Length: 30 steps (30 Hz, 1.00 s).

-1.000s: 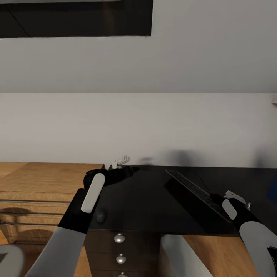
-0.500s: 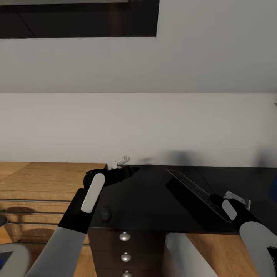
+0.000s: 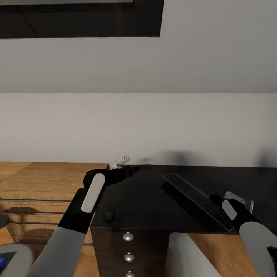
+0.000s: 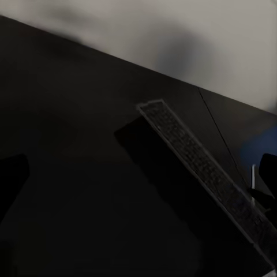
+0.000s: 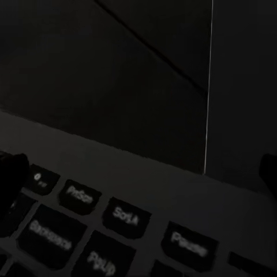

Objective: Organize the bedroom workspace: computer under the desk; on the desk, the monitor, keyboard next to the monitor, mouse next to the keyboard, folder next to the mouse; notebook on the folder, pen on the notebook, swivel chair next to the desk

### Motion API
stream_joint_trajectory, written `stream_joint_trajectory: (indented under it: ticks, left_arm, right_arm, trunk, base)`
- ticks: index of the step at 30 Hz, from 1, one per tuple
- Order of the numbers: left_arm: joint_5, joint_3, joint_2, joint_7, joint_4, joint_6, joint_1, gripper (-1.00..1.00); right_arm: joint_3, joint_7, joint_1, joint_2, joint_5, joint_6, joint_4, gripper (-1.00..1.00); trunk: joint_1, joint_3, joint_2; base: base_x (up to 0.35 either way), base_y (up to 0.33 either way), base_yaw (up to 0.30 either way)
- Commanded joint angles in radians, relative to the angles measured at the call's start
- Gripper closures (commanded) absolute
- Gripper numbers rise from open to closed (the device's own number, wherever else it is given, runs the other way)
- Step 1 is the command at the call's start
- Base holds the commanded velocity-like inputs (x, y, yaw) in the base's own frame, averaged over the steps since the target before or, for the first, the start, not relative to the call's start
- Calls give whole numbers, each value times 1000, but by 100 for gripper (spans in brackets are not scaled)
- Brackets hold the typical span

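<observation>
The right gripper (image 3: 227,198) is wide open, the keyboard (image 3: 194,196) loose (tilted over the tabletop (image 3: 146,200)). Left jaws: cannot tell.

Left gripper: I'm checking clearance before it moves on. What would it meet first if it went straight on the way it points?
Probably the keyboard, lying slantwise across its line over the black desk; depth is unclear.

Keyboard (image 5: 115,231) keys read: PrtScn, ScrLk, Pause, Backspace, PgUp.
</observation>
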<state>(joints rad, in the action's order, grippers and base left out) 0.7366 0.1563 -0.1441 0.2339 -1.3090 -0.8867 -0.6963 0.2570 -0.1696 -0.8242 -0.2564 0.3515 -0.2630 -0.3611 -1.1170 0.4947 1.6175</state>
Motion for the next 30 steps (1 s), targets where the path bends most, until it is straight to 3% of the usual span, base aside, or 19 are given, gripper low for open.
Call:
stream_joint_trajectory:
  ticks: [1, 30]
  left_arm:
    - [10, 0, 0, 10, -1, -3, -1, -100]
    - [10, 0, 0, 10, -1, -3, 0, -100]
  right_arm:
    - [3, -5, 0, 0, 18, -4, 5, -100]
    - [2, -5, 0, 0, 17, 0, 4, -100]
  trunk:
    - [0, 1, 0]
    - [0, 1, 0]
  base:
    - [0, 7, 0]
    - [-27, 19, 0]
